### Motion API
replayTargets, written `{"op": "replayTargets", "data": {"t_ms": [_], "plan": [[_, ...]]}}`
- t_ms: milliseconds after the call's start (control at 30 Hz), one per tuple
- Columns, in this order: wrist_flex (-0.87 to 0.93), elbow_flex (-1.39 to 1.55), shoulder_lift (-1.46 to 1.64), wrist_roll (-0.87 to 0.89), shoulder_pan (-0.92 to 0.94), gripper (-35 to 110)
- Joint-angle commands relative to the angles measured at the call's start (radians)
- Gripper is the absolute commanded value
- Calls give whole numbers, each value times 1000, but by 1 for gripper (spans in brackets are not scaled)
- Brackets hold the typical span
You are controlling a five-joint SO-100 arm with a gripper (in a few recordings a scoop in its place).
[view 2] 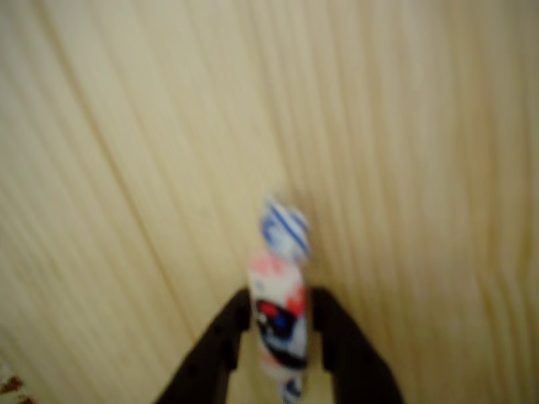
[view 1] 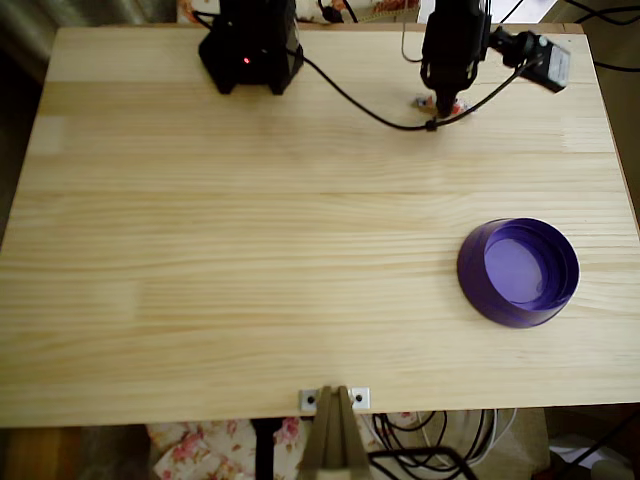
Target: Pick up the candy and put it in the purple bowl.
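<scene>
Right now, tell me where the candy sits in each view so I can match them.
Overhead view: the candy lies near the table's far edge, upper right, under the gripper.
Wrist view: candy at lower centre, between the two black fingers.
Shared landmark: the pale wooden table beneath it.

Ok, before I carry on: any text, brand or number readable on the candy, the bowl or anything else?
None can be read.
Candy between the end effector fingers: red, dark and blue wrapper marks, too blurred to read.
Purple bowl: plain.
Table: no lettering.
</scene>
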Motion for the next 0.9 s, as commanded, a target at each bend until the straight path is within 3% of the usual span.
{"op": "replayTargets", "data": {"t_ms": [0,133,433,867], "plan": [[44,-106,-26,12,-12,12],[41,-103,-23,8,-11,0],[49,-67,58,-38,-2,0],[144,-293,262,-57,302,0]]}}
